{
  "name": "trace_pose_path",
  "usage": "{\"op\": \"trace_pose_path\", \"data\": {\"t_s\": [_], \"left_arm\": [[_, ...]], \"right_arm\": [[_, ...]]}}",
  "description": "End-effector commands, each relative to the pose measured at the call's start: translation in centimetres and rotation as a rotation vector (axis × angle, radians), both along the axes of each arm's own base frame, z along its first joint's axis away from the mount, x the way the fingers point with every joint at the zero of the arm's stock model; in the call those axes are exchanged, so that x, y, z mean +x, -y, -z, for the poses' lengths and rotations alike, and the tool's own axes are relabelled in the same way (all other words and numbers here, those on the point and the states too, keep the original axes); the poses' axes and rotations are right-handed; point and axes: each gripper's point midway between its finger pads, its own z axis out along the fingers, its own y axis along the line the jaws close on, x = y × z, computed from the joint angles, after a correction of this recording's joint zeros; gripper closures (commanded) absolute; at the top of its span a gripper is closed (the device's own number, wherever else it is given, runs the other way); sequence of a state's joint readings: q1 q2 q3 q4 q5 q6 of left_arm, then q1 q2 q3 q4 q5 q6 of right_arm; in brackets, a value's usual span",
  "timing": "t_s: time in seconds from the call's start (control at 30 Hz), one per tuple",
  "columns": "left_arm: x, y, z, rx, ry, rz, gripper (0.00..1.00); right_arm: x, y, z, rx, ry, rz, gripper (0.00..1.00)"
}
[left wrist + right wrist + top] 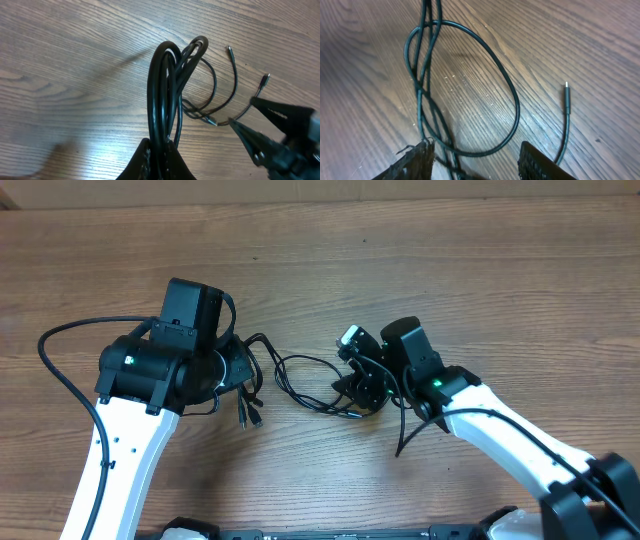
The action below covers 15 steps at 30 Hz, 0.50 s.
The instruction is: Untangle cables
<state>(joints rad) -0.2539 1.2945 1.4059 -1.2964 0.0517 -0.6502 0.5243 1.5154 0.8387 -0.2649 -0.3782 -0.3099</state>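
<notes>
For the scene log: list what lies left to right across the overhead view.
left arm → plug ends → cable loop → right arm

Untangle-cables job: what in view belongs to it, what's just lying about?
Job: thin black cables; left hand gripping a bundle of them; right hand open over a loop.
Just there: wooden table; thick cable on the left arm.
</notes>
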Motion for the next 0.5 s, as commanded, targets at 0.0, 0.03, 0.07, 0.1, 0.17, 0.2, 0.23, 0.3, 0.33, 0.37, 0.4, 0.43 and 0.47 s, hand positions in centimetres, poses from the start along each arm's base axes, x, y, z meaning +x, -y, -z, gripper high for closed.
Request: {"op": "trace_pose_path", "data": {"t_s": [0.0,0.03,0.07,0.1,0.17,0.2,0.23,0.3,0.33,0.37,0.4,0.43,0.47], "left_arm": [[0.4,0.1,-0.4,0.016,0.028,0.051,0.96],[0.5,0.2,-0.4,0.016,0.031,0.05,0.96],[0.5,0.2,-0.5,0.015,0.034,0.05,0.96],[0.6,0.2,-0.5,0.014,0.036,0.05,0.96],[0.7,0.3,-0.6,0.008,0.04,0.047,0.96],[0.7,0.3,-0.6,0.003,0.039,0.036,0.96],[0.7,0.3,-0.6,-0.003,0.037,0.021,0.96],[0.7,0.3,-0.6,-0.019,0.032,-0.018,0.96],[0.7,0.3,-0.6,-0.027,0.028,-0.037,0.96],[0.7,0.3,-0.6,-0.034,0.026,-0.056,0.96],[0.7,0.3,-0.6,-0.043,0.022,-0.074,0.96],[0.7,0.5,-0.6,-0.059,0.016,-0.088,0.96],[0.6,0.8,-0.6,-0.079,0.011,-0.097,0.96]], "right_arm": [[0.2,-1.4,-0.4,0.063,-0.012,-0.028,0.48],[0.1,-1.9,-0.8,0.091,-0.009,-0.049,0.48],[0.0,-2.3,-1.3,0.12,-0.003,-0.069,0.51],[-0.1,-2.8,-1.8,0.15,0.004,-0.092,0.53],[-0.4,-3.6,-2.7,0.2,0.012,-0.137,0.55],[-0.6,-3.8,-2.8,0.21,0.016,-0.152,0.55],[-0.8,-4.0,-2.9,0.214,0.023,-0.171,0.55],[-1.2,-4.3,-2.8,0.21,0.031,-0.2,0.55],[-1.3,-4.5,-2.6,0.206,0.035,-0.214,0.55],[-1.6,-4.8,-2.4,0.2,0.04,-0.231,0.55],[-1.8,-5.0,-2.3,0.195,0.046,-0.247,0.57],[-2.1,-5.3,-2.1,0.192,0.049,-0.263,0.58],[-2.3,-5.6,-2.0,0.19,0.055,-0.279,0.6]]}}
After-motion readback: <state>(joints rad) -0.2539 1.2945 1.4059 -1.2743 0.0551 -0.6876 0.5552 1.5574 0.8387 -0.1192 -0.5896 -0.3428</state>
